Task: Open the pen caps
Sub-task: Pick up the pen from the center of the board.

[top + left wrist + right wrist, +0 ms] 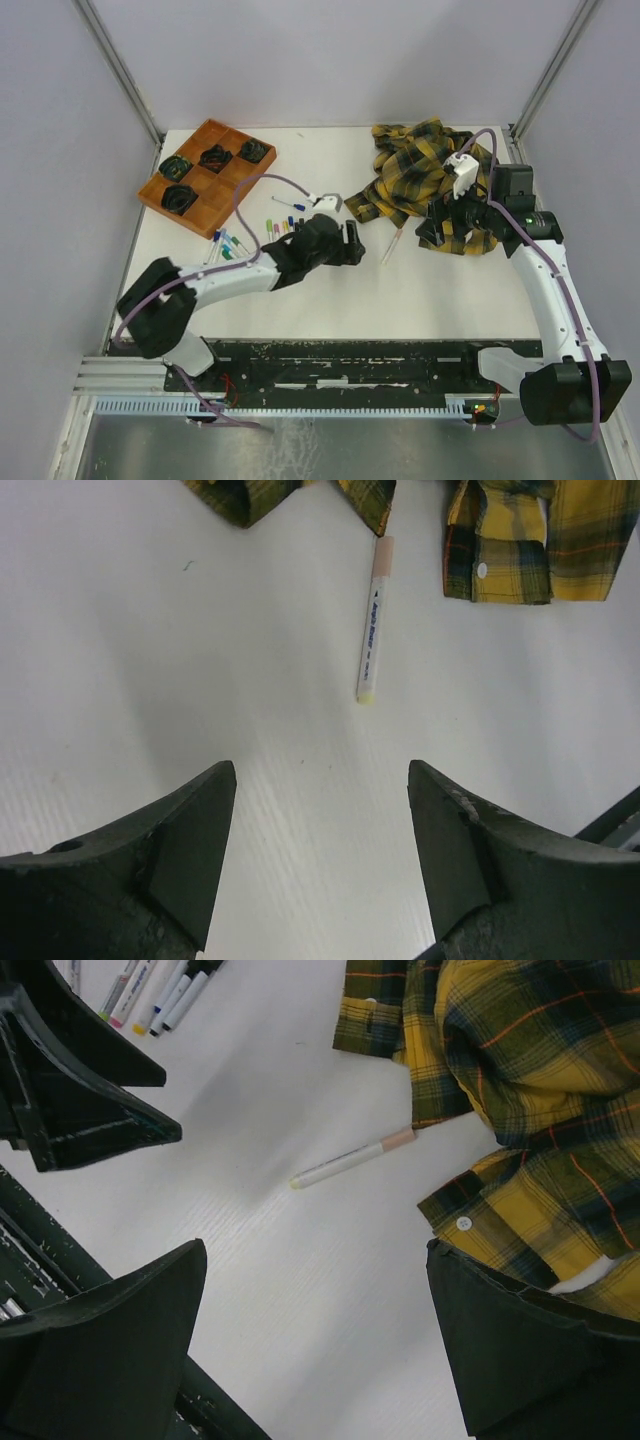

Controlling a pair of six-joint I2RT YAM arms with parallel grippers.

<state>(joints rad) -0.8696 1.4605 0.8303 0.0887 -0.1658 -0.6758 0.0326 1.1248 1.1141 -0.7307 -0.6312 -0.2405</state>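
A lone white marker [369, 630] lies on the table with a peach pen cap [383, 556] on its far end and a yellowish near end. My left gripper [320, 780] is open just short of it, with nothing between its fingers. From above, this gripper [352, 243] sits left of the marker [392, 243]. My right gripper [315, 1250] is open too, hovering over the table at the shirt's edge, with the marker [350, 1157] in front of it. More markers with coloured pen caps [243, 233] lie in a loose row behind the left arm.
A yellow plaid shirt [420, 175] is crumpled at the back right, touching the marker's capped end. An orange tray [205, 170] with black coiled items stands at the back left. A black rail [340, 365] runs along the near edge.
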